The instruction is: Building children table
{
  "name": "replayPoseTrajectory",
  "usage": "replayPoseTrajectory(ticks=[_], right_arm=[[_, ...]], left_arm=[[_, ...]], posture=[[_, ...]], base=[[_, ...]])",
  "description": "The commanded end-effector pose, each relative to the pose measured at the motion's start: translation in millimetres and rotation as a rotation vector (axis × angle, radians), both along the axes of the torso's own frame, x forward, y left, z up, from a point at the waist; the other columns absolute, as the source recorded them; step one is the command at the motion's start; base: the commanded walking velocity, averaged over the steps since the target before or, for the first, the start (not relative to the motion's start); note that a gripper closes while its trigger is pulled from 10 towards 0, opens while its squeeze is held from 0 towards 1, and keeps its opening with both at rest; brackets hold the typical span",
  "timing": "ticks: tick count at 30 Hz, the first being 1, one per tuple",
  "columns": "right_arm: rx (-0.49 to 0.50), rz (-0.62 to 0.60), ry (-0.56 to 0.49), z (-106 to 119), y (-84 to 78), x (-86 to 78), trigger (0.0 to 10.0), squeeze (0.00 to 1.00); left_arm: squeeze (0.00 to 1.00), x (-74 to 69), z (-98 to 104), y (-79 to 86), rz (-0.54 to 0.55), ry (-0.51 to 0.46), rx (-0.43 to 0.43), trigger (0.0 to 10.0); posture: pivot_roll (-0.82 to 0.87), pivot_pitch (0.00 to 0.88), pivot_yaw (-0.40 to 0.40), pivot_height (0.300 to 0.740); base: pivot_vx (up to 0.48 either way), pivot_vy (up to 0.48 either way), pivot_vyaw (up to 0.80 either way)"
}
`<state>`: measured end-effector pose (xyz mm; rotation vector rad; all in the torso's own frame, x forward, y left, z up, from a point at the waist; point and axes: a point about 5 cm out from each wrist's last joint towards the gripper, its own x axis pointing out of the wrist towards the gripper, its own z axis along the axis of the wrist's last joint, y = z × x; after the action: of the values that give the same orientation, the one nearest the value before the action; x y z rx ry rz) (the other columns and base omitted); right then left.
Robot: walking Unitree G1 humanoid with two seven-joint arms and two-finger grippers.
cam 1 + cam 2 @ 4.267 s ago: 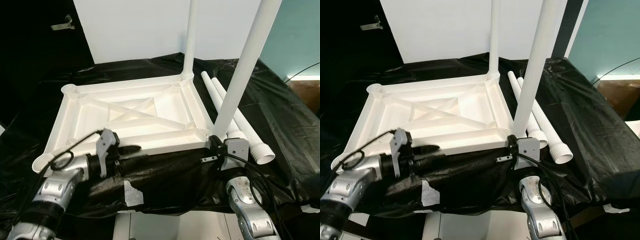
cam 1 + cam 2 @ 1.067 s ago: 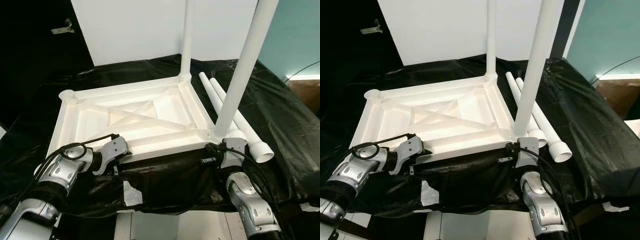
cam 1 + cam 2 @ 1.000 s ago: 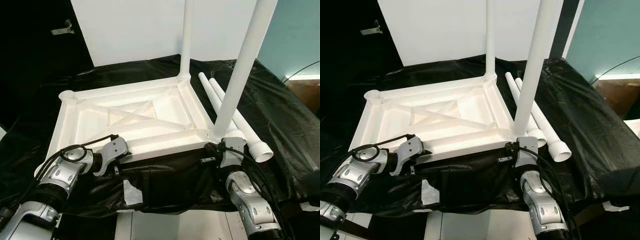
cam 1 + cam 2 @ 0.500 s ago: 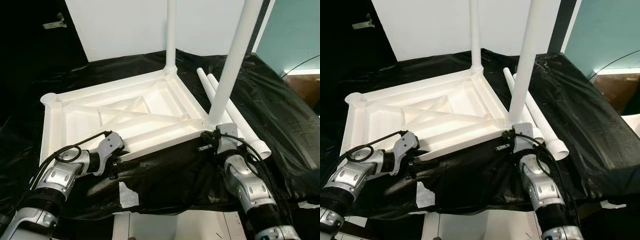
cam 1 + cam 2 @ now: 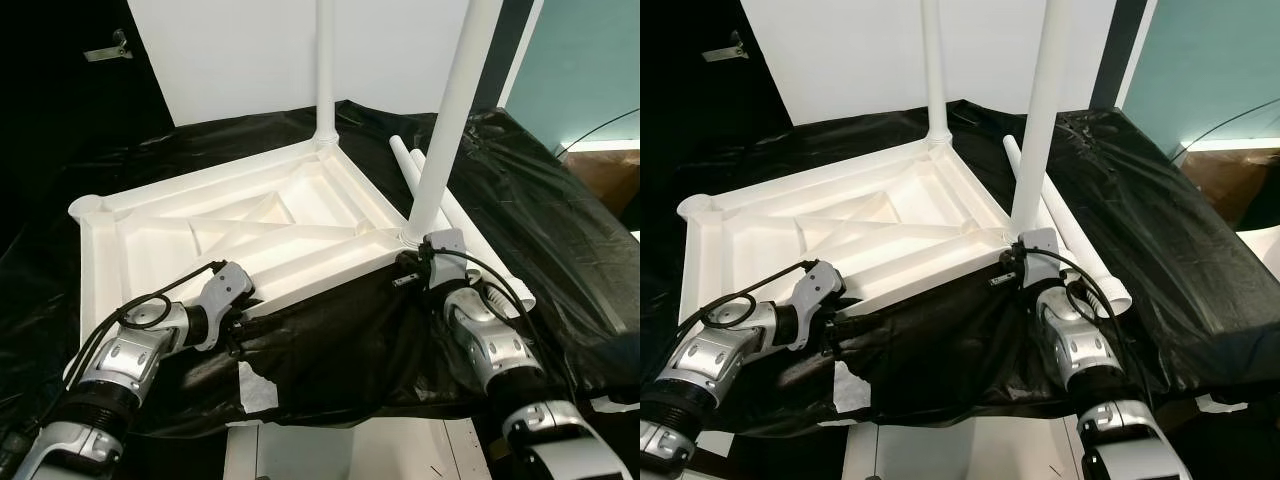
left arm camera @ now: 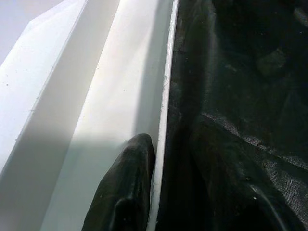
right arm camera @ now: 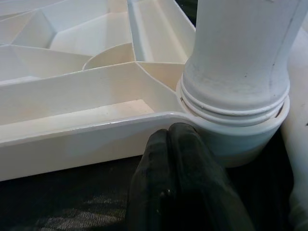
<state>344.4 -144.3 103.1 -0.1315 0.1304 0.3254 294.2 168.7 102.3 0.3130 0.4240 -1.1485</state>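
Pressing against the near rim of the upturned tabletop [image 5: 240, 235], the right gripper [image 7: 175, 139] has its jaws together just below the corner socket holding the near leg [image 5: 445, 130], while the left gripper [image 6: 132, 163] has one finger on the same rim; its jaws' state I cannot tell. Since a second ago the tabletop has swung on the black-covered worktop [image 5: 560, 220], its near-right corner moving away, likely to bring the empty sockets closer. Two spare legs [image 5: 425, 180] lie beside it.

Wall: we see a white panel [image 5: 240, 50] straight behind, flanked by dark areas.
Right side: we see a teal wall [image 5: 585, 70].
Work surface: we see crinkled black plastic sheeting [image 5: 560, 230] draped over it.
Floor: we see pale flooring [image 5: 350, 455] below.
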Motion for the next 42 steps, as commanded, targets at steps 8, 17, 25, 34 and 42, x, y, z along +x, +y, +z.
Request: replayPoseTrajectory(ticks=[8, 17, 25, 34, 42], right_arm=[[0.026, 0.046, -0.037, -4, 18.0, -16.1, 10.0, 0.00], [0.044, 0.033, -0.020, -16, 21.0, -22.8, 10.0, 0.00], [0.048, 0.021, -0.061, -1, 18.9, -14.5, 10.0, 0.00], [0.065, 0.036, -0.087, 1, 26.7, -24.1, 10.0, 0.00], [0.081, 0.030, -0.103, 7, 29.7, -23.7, 10.0, 0.00]], left_arm=[[0.00, -18.4, -4, -40.0, -0.266, 0.037, -0.157, 10.0], [0.19, -34.8, 21, -40.6, -0.435, 0.125, -0.336, 0.0], [0.00, -24.2, 19, -48.6, -0.390, 0.032, -0.293, 10.0], [0.00, -17.4, 24, -42.7, -0.311, -0.013, -0.300, 10.0], [0.00, -12.1, 19, -47.3, -0.290, -0.045, -0.249, 10.0]], posture=[[-0.08, 0.008, 0.024, 0.740], [-0.10, 0.008, 0.047, 0.740], [-0.10, 0.003, 0.043, 0.740], [-0.10, 0.000, 0.042, 0.740], [-0.10, 0.000, 0.044, 0.740]], base=[[0.000, 0.000, 0.00], [0.000, 0.000, 0.00], [0.000, 0.000, 0.00], [0.000, 0.000, 0.00], [0.000, 0.000, 0.00]])
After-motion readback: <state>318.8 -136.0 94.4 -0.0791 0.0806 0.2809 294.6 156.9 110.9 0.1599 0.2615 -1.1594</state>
